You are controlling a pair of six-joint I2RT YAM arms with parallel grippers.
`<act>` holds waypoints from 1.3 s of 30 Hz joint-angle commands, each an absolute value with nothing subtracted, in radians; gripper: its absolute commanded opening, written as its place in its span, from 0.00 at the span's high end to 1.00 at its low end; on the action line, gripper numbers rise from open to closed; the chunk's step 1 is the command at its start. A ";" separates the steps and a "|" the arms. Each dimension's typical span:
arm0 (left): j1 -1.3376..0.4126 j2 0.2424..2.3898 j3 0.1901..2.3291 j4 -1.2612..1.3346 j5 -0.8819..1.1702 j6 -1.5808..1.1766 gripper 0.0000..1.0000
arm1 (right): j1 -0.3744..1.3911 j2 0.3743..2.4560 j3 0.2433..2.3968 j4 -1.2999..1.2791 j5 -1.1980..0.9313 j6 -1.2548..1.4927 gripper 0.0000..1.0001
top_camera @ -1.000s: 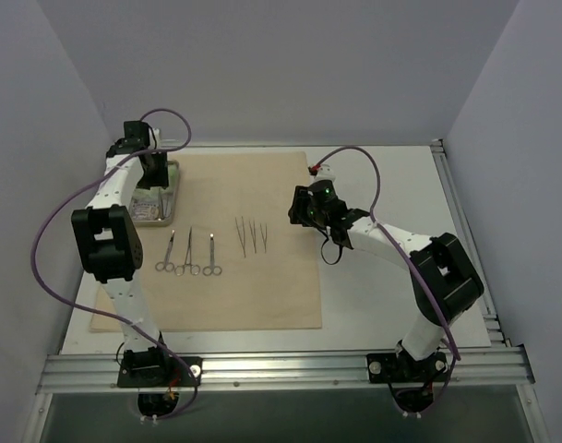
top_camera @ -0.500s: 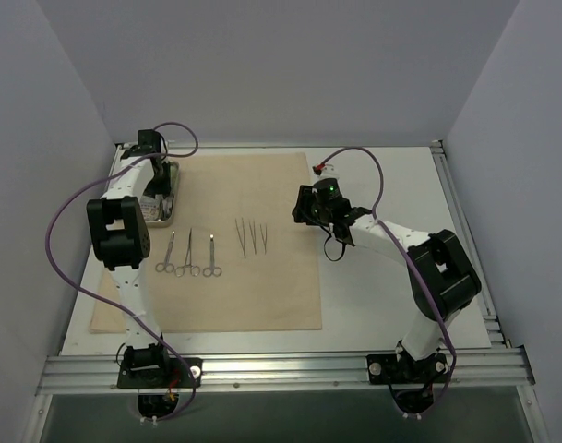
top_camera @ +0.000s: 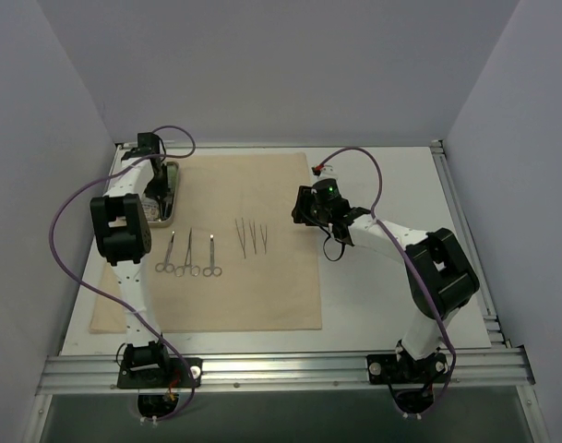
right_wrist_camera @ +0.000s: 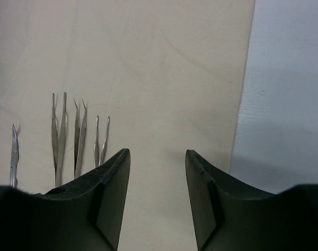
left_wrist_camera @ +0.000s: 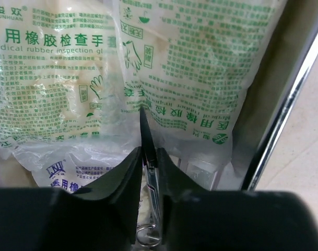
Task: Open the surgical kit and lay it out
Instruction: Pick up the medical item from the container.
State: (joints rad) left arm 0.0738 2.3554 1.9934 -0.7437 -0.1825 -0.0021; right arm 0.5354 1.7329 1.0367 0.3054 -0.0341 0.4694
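Observation:
The beige cloth wrap (top_camera: 234, 277) lies spread flat. Three steel scissor-like instruments (top_camera: 188, 254) and three tweezers (top_camera: 252, 236) lie in rows on it. The steel tray (top_camera: 173, 177) stands at the cloth's far left corner. My left gripper (top_camera: 154, 189) hangs over the tray. In the left wrist view it (left_wrist_camera: 148, 157) is shut on a thin steel ring-handled instrument (left_wrist_camera: 147, 141) above the green/white packets (left_wrist_camera: 200, 68) in the tray (left_wrist_camera: 284, 120). My right gripper (top_camera: 304, 208) is open and empty above the cloth (right_wrist_camera: 148, 68), right of the tweezers (right_wrist_camera: 78, 138).
Bare white table (right_wrist_camera: 289, 94) runs right of the cloth's edge. Grey walls close in the left, back and right. A metal rail (top_camera: 281, 369) runs along the near edge by the arm bases.
My left arm has drawn its elbow in slightly and kept its wrist in about the same place over the tray. My right arm has hardly moved.

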 commanded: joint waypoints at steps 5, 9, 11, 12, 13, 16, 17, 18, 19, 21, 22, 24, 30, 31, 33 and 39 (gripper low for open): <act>0.106 2.382 2.019 -0.772 -0.111 -0.052 0.88 | 0.525 1.720 1.069 0.311 -0.025 0.465 0.57; 0.106 2.346 2.020 -0.773 -0.092 -0.061 0.98 | 0.525 1.724 1.077 0.299 -0.018 0.468 0.57; 0.106 2.315 2.023 -0.776 -0.078 -0.063 0.98 | 0.523 1.723 1.077 0.298 -0.020 0.468 0.57; 0.107 2.304 2.025 -0.776 -0.074 -0.063 0.98 | 0.525 1.723 1.080 0.298 -0.020 0.469 0.57; 0.106 2.280 2.022 -0.779 -0.069 -0.063 0.98 | 0.525 1.723 1.080 0.296 -0.020 0.469 0.57; 0.106 2.235 2.020 -0.784 -0.055 -0.060 0.98 | 0.523 1.718 1.083 0.293 -0.020 0.468 0.58; 0.106 2.224 2.014 -0.784 -0.054 -0.060 0.98 | 0.523 1.720 1.086 0.290 -0.018 0.468 0.58; 0.107 2.215 2.011 -0.784 -0.051 -0.057 0.98 | 0.525 1.718 1.088 0.288 -0.018 0.468 0.58; 0.109 2.198 2.008 -0.781 -0.052 -0.055 0.98 | 0.525 1.715 1.088 0.288 -0.018 0.466 0.58; 0.110 2.184 2.002 -0.781 -0.052 -0.049 0.98 | 0.525 1.712 1.089 0.287 -0.018 0.465 0.58; 0.110 2.175 2.000 -0.781 -0.052 -0.048 0.98 | 0.525 1.706 1.089 0.285 -0.018 0.463 0.58; 0.112 2.169 1.999 -0.785 -0.051 -0.043 0.98 | 0.525 1.703 1.089 0.281 -0.014 0.462 0.58; 0.117 2.137 1.999 -0.788 -0.022 -0.057 0.98 | 0.522 1.681 1.080 0.273 -0.008 0.459 0.58; 0.117 2.122 1.997 -0.790 -0.017 -0.060 0.98 | 0.523 1.677 1.075 0.273 -0.006 0.459 0.58; 0.117 2.100 1.993 -0.796 -0.002 -0.064 0.98 | 0.523 1.672 1.071 0.273 -0.005 0.462 0.58; 0.126 1.904 1.840 -0.807 0.093 -0.008 0.98 | 0.522 1.651 1.049 0.284 -0.003 0.468 0.58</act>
State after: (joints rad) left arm 0.1120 2.0701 1.8912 -0.7975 0.0166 -0.0402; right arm 0.5289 1.7145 1.0512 0.2787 -0.0257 0.4698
